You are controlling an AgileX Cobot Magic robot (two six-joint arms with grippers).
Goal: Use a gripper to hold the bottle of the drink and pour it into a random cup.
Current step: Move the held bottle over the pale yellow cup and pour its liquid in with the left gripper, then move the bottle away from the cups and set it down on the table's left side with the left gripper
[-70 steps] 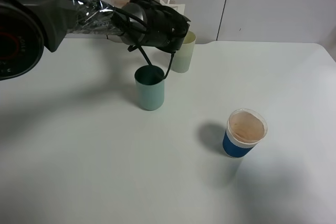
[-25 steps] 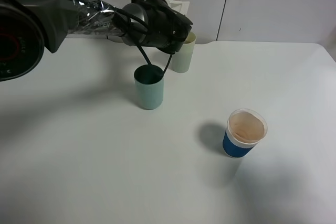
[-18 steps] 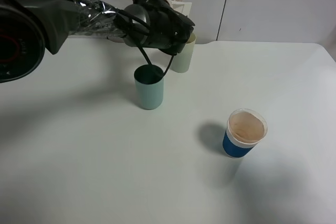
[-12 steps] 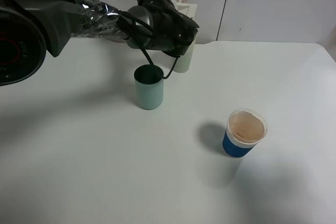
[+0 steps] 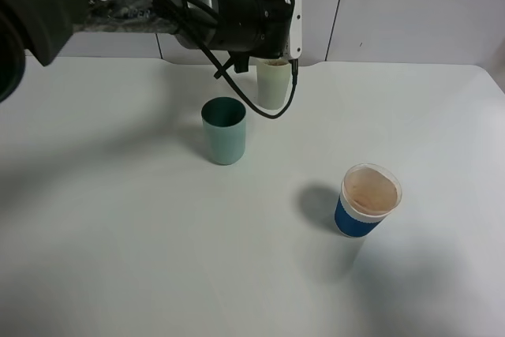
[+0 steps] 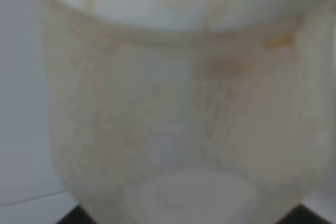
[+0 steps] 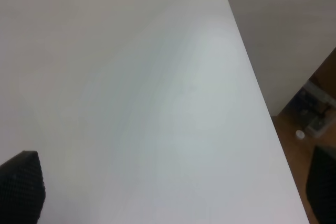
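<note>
My left gripper (image 5: 271, 54), a black arm end with a white boxy part and a looping cable, hangs right over the pale yellow-green cup (image 5: 273, 88) at the back of the table. In the left wrist view a blurred, clear, wide-necked bottle (image 6: 178, 108) fills the frame between two black fingertips (image 6: 73, 217). Its pink label does not show. In the exterior view the arm hides the bottle. My right gripper (image 7: 173, 187) is open and empty over bare table near the right edge.
A teal-green tumbler (image 5: 224, 130) stands in front of and left of the pale cup. A blue cup with a white rim (image 5: 368, 200) stands at the front right. The table's right edge (image 7: 252, 77) drops to the floor.
The left arm end has shifted and rolled over the pale cup. Its white boxy part now faces right and the cable loop hangs in front of the cup. The cups have not moved.
</note>
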